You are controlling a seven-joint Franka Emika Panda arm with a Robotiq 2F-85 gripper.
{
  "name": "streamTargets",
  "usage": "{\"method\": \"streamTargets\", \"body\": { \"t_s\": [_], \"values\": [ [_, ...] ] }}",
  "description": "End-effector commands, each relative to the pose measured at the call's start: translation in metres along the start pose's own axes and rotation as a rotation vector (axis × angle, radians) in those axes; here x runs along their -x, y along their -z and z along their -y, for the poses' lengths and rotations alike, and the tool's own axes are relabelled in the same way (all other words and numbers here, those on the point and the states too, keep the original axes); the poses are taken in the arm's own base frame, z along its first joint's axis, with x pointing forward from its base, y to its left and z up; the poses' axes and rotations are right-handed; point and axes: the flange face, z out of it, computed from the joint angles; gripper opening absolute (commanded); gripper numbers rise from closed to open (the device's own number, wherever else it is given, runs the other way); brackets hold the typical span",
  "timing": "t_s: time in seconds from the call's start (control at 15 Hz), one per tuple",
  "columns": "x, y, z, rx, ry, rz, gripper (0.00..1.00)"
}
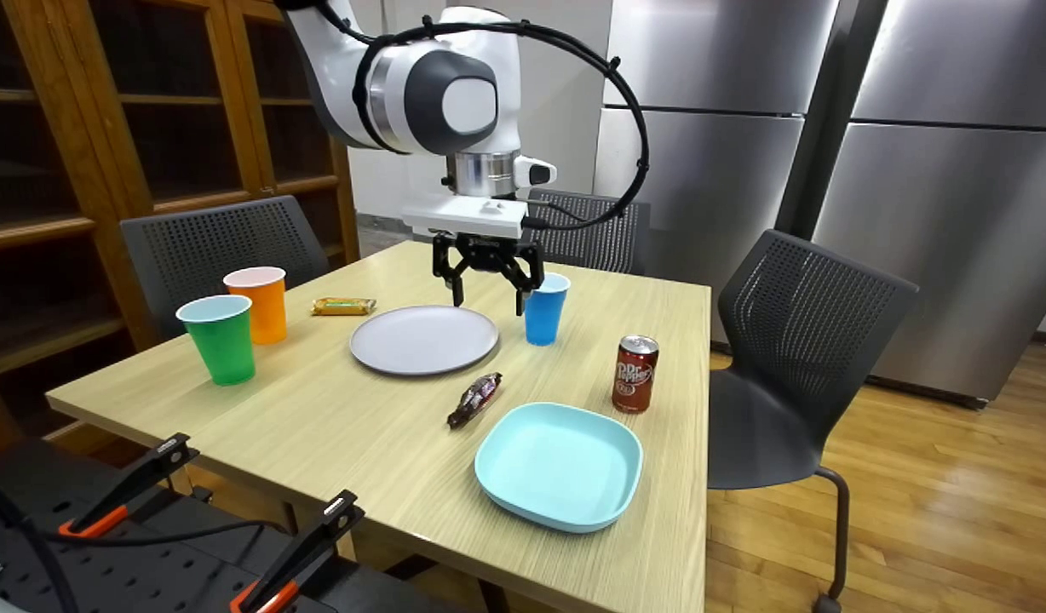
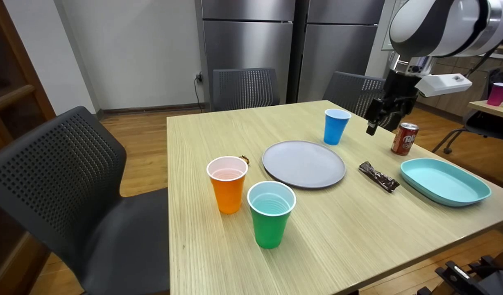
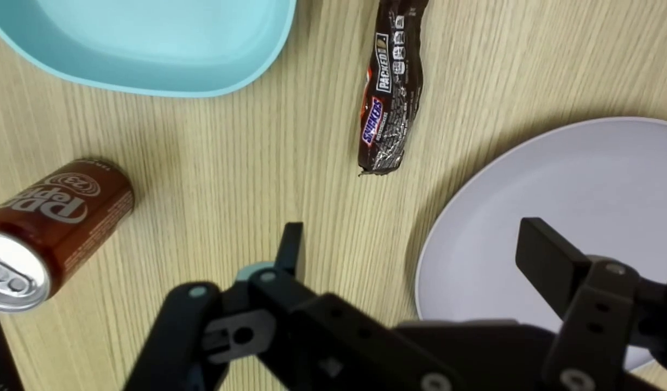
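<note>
The gripper (image 1: 489, 302) is hovering above the table (image 1: 361, 434), holding its fingers (image 3: 551, 266) wide apart. A brown bar (image 3: 396, 92) is lying between the gray plate (image 1: 425, 340) and the turquoise dish (image 1: 559, 464); only the wrist view is making its Snickers lettering (image 3: 372, 120) legible.

Table (image 1: 336, 426): pale wood tone, fine linear grain. Gripper (image 1: 489, 302): black. Plate (image 1: 425, 340): plain lilac-grey. Tray (image 1: 561, 464): plain light turquoise. Snickers bar (image 3: 390, 103): dark brown wrapper; logo in blue, white and red. Can (image 3: 67, 203), near table edge: dark red-brown body, white lettering, silver top. Blue cup (image 1: 546, 317), green cup (image 1: 223, 345) and orange cup (image 1: 269, 308): white rims. Wrapped bar (image 1: 344, 306): golden yellow. Chair (image 1: 817, 323): dark grey, perforated grid pattern.
</note>
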Motion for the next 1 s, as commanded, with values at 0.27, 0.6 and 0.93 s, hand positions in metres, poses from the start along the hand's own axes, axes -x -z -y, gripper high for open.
{"method": "streamTargets", "body": {
  "t_s": [0.27,0.6,0.93],
  "values": [
    [0.008,-0.056,0.014,-0.047,0.000,0.081,1.00],
    [0.013,-0.086,0.008,-0.032,-0.044,0.102,1.00],
    [0.010,-0.107,0.005,-0.024,-0.069,0.101,1.00]
  ]
}}
